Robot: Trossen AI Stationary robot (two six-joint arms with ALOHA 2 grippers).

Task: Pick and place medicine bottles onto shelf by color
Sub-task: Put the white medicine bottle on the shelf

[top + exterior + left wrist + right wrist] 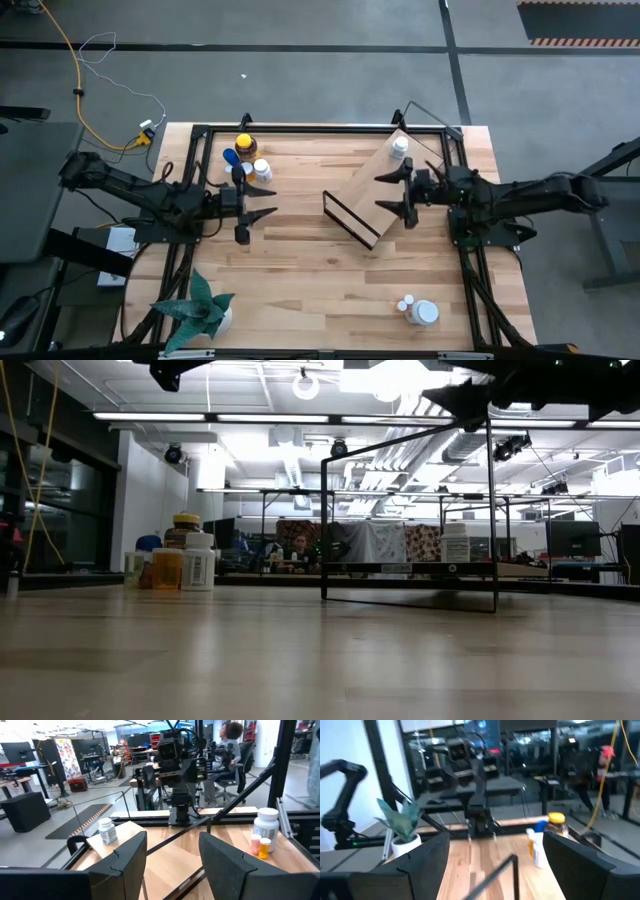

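Observation:
The shelf (362, 192), a light wooden board on a thin black wire frame, stands slantwise in the middle of the table. One white bottle (399, 146) stands on its far end (106, 831). At the far left stand an amber bottle with a yellow cap (245, 146), a blue one (231, 157) and a white one (262, 170). A white bottle (424, 312) and small orange ones (405, 303) stand near the front right. My left gripper (265, 200) hovers open left of the shelf. My right gripper (390, 193) hovers open over the shelf's right side. Both are empty.
A potted plant (200, 310) stands at the table's near left corner. A black frame (300, 128) runs along the table's far edge and sides. Bare tabletop lies between the shelf and the near edge. A person sits in the room beyond the table (230, 740).

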